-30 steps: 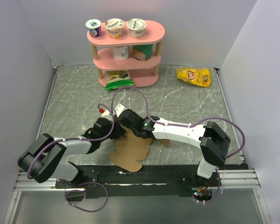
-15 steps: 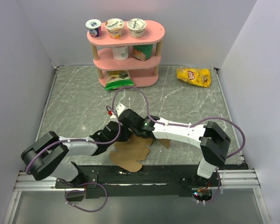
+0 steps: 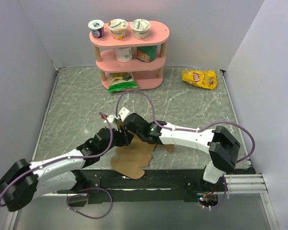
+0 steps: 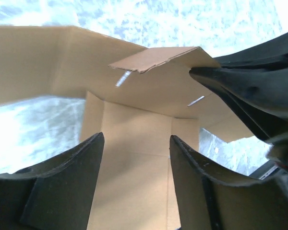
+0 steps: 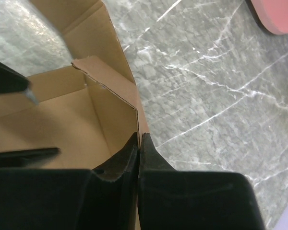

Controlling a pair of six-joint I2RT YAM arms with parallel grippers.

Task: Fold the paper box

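Note:
The paper box (image 3: pixel 132 158) is brown cardboard, partly folded, lying near the table's front edge. One wall stands up, and other flaps lie flat. My right gripper (image 3: pixel 128 125) is shut on the top edge of the raised wall (image 5: pixel 105 110), its fingertips (image 5: pixel 139 136) pinching the cardboard. My left gripper (image 3: pixel 118 137) is open, and its jaws (image 4: pixel 137 136) stand apart over the box's inner panel (image 4: pixel 139 143) without gripping it. The right gripper's black fingers (image 4: pixel 249 91) show at the right of the left wrist view, holding a flap.
A pink three-tier shelf (image 3: pixel 129 57) with yogurt cups stands at the back, with a green bag (image 3: pixel 121 80) on its lowest tier. A yellow chip bag (image 3: pixel 199 78) lies at the back right. The black front rail (image 3: pixel 149 182) runs just below the box.
My left arm has raised its gripper a little, still beside the right gripper at the box. The cardboard has shifted slightly left. The right gripper keeps its hold.

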